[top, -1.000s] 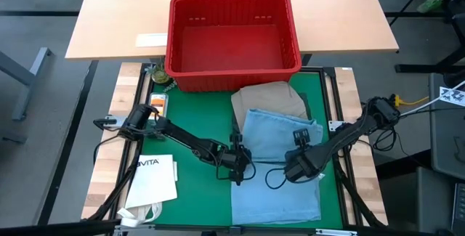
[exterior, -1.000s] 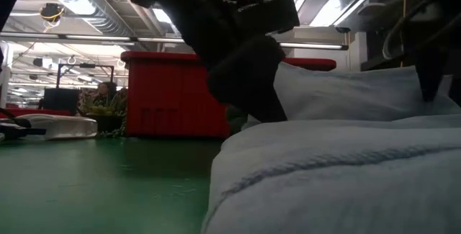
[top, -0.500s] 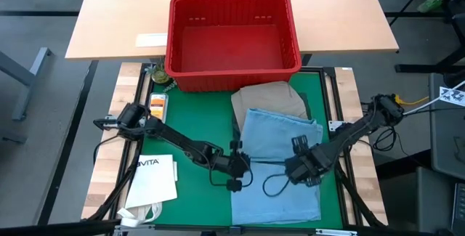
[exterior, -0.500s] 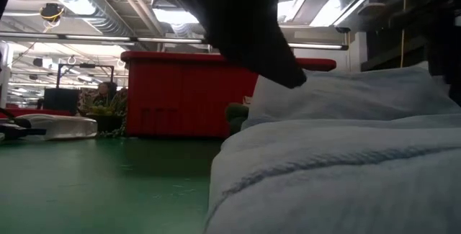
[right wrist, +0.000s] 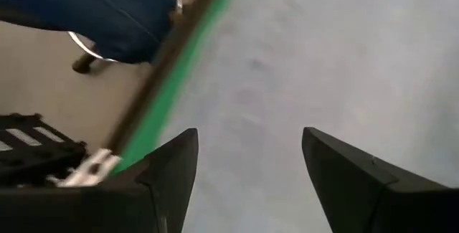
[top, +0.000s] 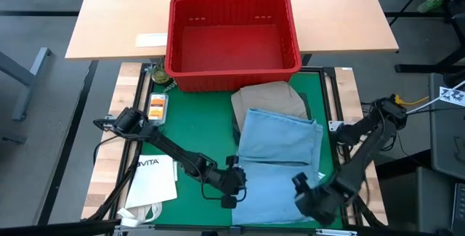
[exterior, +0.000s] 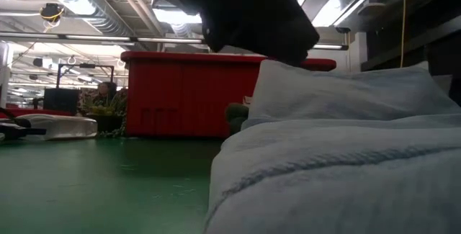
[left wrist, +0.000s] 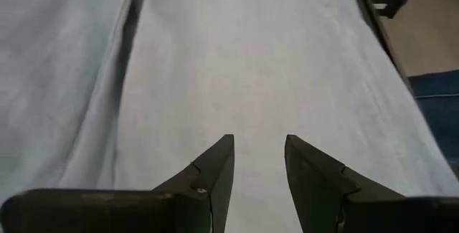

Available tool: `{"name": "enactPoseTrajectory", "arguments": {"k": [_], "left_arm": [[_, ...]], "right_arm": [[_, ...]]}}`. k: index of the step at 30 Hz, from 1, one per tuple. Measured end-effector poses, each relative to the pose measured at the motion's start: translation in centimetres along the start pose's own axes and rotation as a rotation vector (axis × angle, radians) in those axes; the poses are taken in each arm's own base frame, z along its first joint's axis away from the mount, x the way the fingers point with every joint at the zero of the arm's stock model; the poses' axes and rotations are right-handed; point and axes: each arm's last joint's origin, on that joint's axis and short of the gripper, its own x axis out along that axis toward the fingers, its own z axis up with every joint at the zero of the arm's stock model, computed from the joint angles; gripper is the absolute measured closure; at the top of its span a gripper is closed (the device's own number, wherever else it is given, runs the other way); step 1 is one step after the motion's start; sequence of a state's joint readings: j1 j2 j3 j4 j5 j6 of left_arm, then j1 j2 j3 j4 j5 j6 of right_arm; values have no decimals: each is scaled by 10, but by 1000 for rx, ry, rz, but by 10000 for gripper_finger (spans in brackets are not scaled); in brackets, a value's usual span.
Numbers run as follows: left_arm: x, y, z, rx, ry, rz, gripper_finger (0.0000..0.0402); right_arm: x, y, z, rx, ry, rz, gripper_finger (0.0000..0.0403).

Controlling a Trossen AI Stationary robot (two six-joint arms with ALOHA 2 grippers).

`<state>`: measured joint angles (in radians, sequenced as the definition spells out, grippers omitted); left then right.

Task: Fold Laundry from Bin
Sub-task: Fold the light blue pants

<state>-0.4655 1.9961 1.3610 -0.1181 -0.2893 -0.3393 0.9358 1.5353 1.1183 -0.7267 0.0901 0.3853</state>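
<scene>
The light blue denim jeans (top: 278, 169) lie spread on the green mat (top: 195, 131), reaching from its near edge toward its middle, right of centre. The far portion is doubled over the near portion, so a first fold appears to be in place; the near portion lies as a single long panel and is judged to need at least one more fold.

The left gripper (top: 231, 189) is at the left border of the near denim panel, close to the mat's near edge. In the left wrist view its fingers (left wrist: 215, 168) stand slightly apart over bare denim, clamped on nothing. The right gripper (top: 311, 198) is at the near right corner of the mat, over the right border of the same panel. In the right wrist view its fingers (right wrist: 176, 165) are spread wide with no cloth between them. Both grippers are placed as if for a grasp of the near hem; that grasp is not yet made.

Farther back, a khaki-tan garment (top: 267, 98) lies partly under the far end of the jeans, just in front of the bin (top: 232, 41). Its state of folding cannot be told.

The bin stands at the mat's far edge. Its interior shows only red floor, so unloading is judged complete.
</scene>
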Motion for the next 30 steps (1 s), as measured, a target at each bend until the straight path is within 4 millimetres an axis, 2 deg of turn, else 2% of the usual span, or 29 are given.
{"name": "enactPoseTrajectory", "arguments": {"k": [8,14,22,30], "left_arm": [[-3,-11,-4,18,-1,-18,282],[-3,-10,-3,16,-2,-16,282],[-3,-9,-2,13,-3,-13,282],[-3,-9,-2,12,-5,-14,282]], "right_arm": [[14,52,-15,58,-42,21,150],[40,74,-31,86,17,-18,150],[78,69,-38,82,127,-106,150],[98,63,-41,94,210,-139,151]]}}
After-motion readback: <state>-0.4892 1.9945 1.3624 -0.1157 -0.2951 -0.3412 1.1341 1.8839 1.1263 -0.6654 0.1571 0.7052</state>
